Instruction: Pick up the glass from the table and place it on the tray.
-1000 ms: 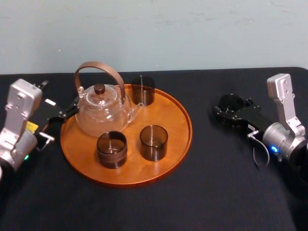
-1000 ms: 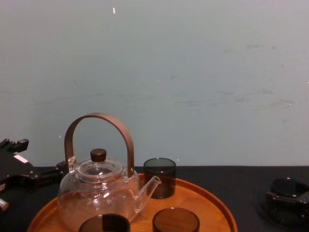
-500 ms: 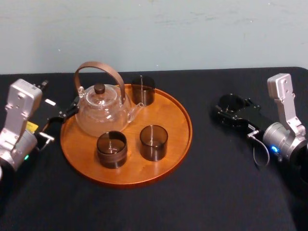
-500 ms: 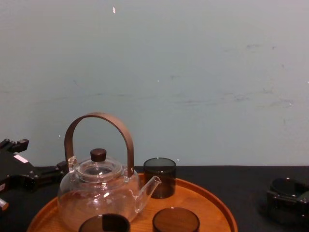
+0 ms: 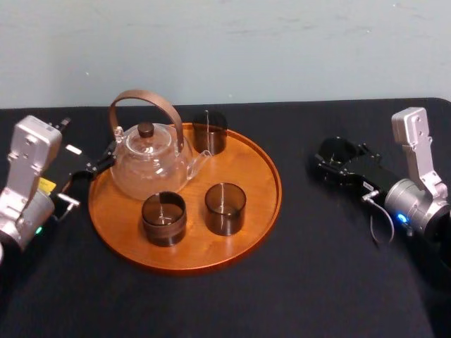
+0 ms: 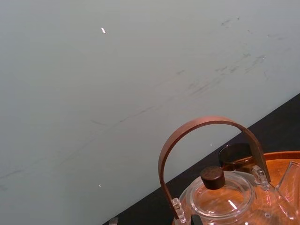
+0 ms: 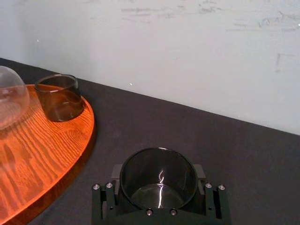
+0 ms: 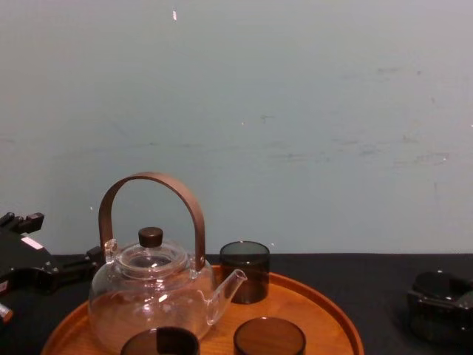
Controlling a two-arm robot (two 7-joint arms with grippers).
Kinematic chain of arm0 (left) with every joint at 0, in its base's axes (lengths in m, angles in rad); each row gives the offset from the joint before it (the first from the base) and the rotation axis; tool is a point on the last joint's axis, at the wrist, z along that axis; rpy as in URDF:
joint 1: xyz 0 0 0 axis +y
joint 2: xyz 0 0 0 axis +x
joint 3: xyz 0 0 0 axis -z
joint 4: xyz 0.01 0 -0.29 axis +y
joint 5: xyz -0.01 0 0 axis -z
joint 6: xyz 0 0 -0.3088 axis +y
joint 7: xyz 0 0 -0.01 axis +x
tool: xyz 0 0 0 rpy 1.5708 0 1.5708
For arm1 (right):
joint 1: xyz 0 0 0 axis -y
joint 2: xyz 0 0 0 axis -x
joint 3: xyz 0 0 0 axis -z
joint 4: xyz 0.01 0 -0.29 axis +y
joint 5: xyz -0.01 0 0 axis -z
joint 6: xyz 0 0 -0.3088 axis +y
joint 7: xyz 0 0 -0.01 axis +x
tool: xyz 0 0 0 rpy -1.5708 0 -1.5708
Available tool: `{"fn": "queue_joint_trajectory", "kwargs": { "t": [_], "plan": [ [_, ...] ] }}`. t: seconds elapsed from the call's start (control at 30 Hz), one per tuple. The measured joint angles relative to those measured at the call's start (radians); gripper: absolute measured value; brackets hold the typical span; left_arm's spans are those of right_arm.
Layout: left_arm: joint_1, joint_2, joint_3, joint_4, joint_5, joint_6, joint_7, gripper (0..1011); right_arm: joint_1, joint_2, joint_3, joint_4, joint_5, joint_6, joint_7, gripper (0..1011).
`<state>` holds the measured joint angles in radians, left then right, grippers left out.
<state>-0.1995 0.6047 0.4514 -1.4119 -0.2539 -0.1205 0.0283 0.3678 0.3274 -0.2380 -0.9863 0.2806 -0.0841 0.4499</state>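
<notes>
The right gripper (image 7: 158,172) was seen closed on the glass (image 7: 159,193), with one finger pressed to each side of it, low over the table (image 5: 317,267) and well to the right of the tray (image 5: 262,201). Whether the glass rested on the black covering could not be told. On the tray a clear teapot (image 5: 150,167) was stood among three other dark glasses (image 5: 225,208). The left gripper (image 5: 99,163) was seen just beside the tray's left rim; it was open
</notes>
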Motion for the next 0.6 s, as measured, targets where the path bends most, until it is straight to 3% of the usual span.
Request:
{"fn": "queue_joint_trajectory", "kwargs": {
  "t": [0.37,0.6],
  "plan": [
    [0.0,0.0,0.0,0.0,0.0,0.0,0.0,1001,-0.022,0.018,-0.006,-0.078,0.011,0.015,0.013,905],
    [0.0,0.0,0.0,0.0,0.0,0.0,0.0,1001,-0.043,0.038,-0.028,-0.184,0.01,0.043,0.02,905]
  ]
}}
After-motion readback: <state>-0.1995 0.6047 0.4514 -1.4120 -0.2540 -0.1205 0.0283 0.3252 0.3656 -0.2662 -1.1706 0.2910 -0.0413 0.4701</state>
